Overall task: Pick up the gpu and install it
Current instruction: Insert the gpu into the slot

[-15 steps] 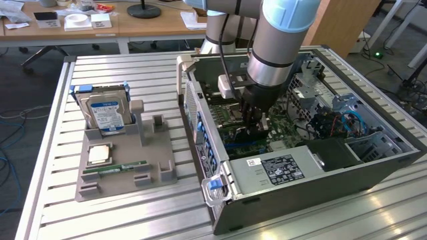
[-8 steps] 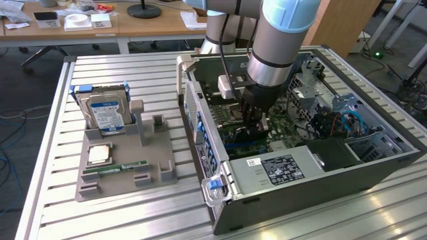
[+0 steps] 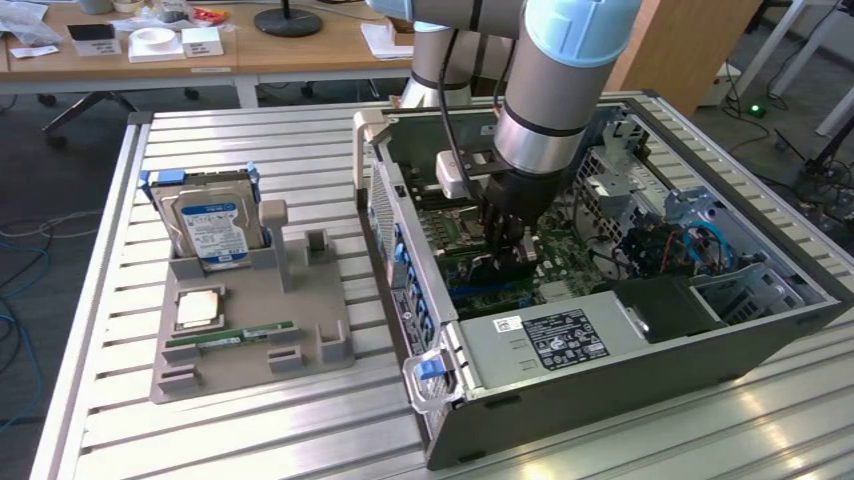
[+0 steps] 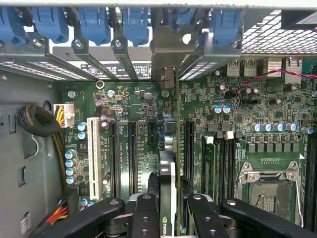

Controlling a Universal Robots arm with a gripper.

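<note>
Black jaws of the gripper (image 4: 168,210) stand narrow, closed on the gpu (image 4: 167,173), one on each flat side of the card. The card is seen edge-on, upright, running straight out from between the jaws across the motherboard (image 4: 138,104). Its metal end bracket (image 4: 166,54) lies at the end farthest from the jaws, against the rear wall of the computer case (image 3: 641,370), among the blue retaining clips (image 4: 94,22).

In the exterior view the gripper (image 3: 507,262) is down inside the open case, which lies on its side on the worktop (image 3: 267,140).

The step in hand looks like seating the card. It lies between the long black expansion slots (image 4: 132,153), which flank it on either side of the jaws; whether its edge connector has entered a slot I cannot tell. Done well, this probably means holding the card square to the board, parallel with the slots, with the bracket lined up in its rear opening, and pressing evenly so neither end goes down first.
</note>
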